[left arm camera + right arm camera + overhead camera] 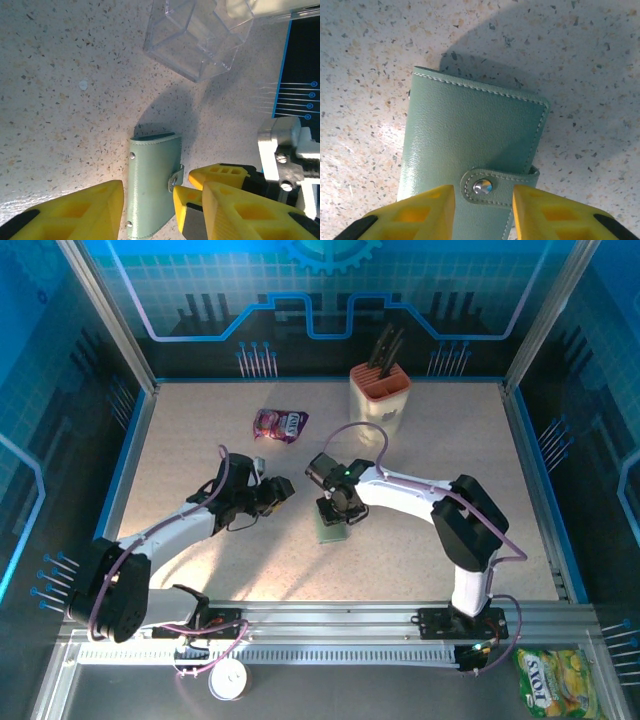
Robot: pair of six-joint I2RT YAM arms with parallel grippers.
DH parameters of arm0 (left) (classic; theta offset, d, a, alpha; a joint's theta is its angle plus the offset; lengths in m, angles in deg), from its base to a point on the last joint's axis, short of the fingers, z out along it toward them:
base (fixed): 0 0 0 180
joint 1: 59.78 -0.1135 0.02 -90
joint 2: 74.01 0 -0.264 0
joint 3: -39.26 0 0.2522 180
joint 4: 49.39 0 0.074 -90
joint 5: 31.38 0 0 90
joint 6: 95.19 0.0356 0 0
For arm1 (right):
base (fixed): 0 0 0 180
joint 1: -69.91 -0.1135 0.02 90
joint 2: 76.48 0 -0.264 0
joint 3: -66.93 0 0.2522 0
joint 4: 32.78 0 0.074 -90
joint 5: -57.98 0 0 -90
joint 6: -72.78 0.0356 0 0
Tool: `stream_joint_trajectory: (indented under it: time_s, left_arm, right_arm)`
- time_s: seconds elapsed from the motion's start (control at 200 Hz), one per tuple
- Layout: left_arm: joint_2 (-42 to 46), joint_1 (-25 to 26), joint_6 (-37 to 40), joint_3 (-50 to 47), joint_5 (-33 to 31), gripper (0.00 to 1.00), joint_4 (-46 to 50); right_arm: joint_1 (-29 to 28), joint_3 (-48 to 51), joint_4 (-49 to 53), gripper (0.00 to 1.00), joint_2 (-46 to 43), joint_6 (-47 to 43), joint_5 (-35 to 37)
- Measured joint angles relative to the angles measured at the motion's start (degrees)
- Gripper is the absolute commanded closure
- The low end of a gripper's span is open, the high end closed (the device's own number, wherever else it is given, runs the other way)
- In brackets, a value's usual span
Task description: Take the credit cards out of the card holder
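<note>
Right hand (483, 212) straddles the snap tab (483, 186) on the closed card holder (470, 130).

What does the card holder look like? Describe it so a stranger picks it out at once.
On the speckled table, look in front of the beige knife block, at mid-table under the right gripper. The card holder lies flat there: a closed sage-green wallet with pale stitching and a silver snap tab, unlike the shiny purple pouch farther back.
</note>
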Motion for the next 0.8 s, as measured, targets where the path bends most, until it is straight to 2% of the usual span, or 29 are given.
stream_joint_trajectory:
  time_s: [0.195, 0.455, 0.8]
  left_arm:
    - [0.0, 0.0, 0.0, 0.0, -0.1, 0.54, -0.1]
    - [-0.2, 0.0, 0.0, 0.0, -0.1, 0.54, -1.6]
    - [-1.6, 0.0, 0.0, -0.8, 0.1, 0.55, -2.8]
  right_arm:
    - [0.9, -0.7, 0.5, 0.64, 2.0, -1.6, -0.4]
    - [1.5, -0.7, 0.3, 0.59, 3.0, -2.5, -3.9]
    - [1.2, -0.7, -0.5, 0.57, 3.1, 2.9, -8.3]
